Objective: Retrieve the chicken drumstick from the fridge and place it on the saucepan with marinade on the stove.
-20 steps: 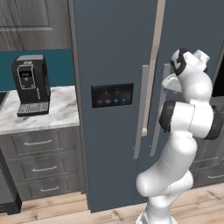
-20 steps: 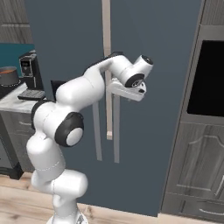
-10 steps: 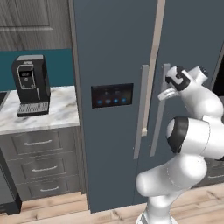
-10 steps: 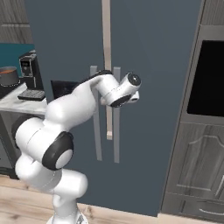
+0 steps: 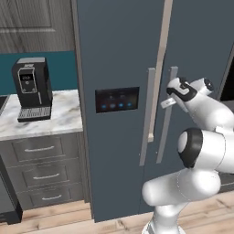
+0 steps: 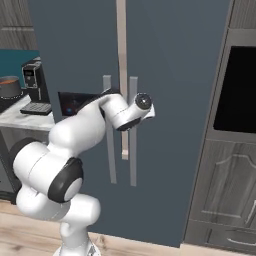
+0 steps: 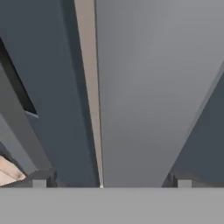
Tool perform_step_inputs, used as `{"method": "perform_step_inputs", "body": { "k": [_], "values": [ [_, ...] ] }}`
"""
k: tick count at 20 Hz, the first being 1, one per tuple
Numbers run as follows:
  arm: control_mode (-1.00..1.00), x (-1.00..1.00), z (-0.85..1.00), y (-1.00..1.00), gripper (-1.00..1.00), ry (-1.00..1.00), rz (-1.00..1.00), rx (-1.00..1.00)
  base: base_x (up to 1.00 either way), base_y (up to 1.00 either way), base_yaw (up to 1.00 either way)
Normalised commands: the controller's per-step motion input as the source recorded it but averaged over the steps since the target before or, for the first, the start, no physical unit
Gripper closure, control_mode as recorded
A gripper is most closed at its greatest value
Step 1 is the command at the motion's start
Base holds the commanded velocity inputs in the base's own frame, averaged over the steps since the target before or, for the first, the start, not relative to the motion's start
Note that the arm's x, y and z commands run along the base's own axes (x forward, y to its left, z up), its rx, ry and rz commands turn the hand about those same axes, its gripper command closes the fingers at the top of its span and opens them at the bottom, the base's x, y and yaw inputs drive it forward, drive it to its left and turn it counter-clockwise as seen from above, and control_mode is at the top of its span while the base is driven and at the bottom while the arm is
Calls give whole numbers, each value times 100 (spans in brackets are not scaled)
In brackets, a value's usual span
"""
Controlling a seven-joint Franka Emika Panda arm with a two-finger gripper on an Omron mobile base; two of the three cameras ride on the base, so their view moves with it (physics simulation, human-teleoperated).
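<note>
At the fridge (image 5: 119, 55) front, right by the seam between its two doors, the arm is up at handle height and the claw (image 5: 168, 101) sits just beside the right-hand handle (image 5: 165, 119). This looks like the opening step: the doors are shut and a handle has to be taken before anything else. From the hand camera the two fingertips (image 7: 40, 180) stand well apart, released, with the wide grey handle face (image 7: 144, 96) running up between them and the pale seam (image 7: 89, 87) to one side; whether the pads touch the bar yet, I cannot tell. Next, I'd say, the claw must settle squarely around that bar, clench, then pull outward along the door's swing, without slipping off its edge. The drumstick is nowhere to be seen; by the task it lies inside the fridge, behind these closed doors, so beyond the claw. Over at the far left end of the counter (image 6: 20, 114), past the coffee machine (image 6: 34, 85), stands the saucepan (image 6: 9, 87), well apart from the arm.
</note>
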Motion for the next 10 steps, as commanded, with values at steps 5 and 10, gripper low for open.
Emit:
{"method": "perform_step_inputs", "body": {
  "k": [5, 10],
  "values": [
    [-100, 57, -1, -31, -100, 1, -10, 0, 0, 0, 0],
    [-100, 55, -3, -20, 100, -1, -11, 0, 0, 0, 0]
  ]
}}
